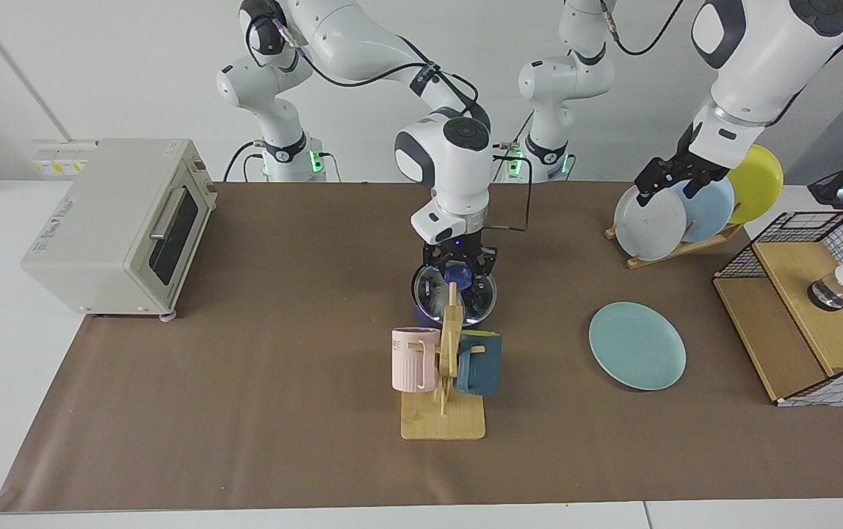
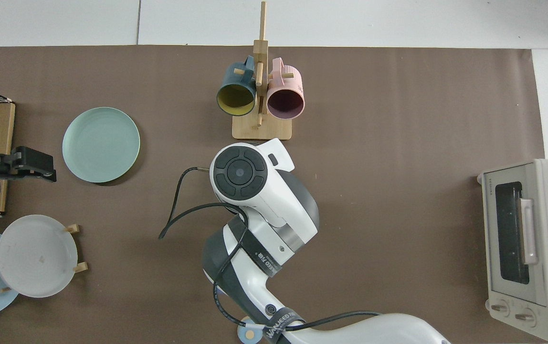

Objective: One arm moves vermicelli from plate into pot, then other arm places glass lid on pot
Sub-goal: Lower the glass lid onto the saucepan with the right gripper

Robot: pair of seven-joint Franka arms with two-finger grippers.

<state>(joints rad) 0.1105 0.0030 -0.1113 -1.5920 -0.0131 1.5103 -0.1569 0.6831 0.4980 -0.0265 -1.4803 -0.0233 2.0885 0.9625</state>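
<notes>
Right gripper (image 1: 460,266) grips the lid (image 1: 455,293) knob, directly over the pot (image 1: 421,317); left gripper (image 1: 670,181) waits, fingers spread.

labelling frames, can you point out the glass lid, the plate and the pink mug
glass lid (image 1: 430,292): facing view, on the clear glass beside the knob
plate (image 2: 101,144): top view, on its bare middle
pink mug (image 1: 413,360): facing view, on its ribbed side
</notes>
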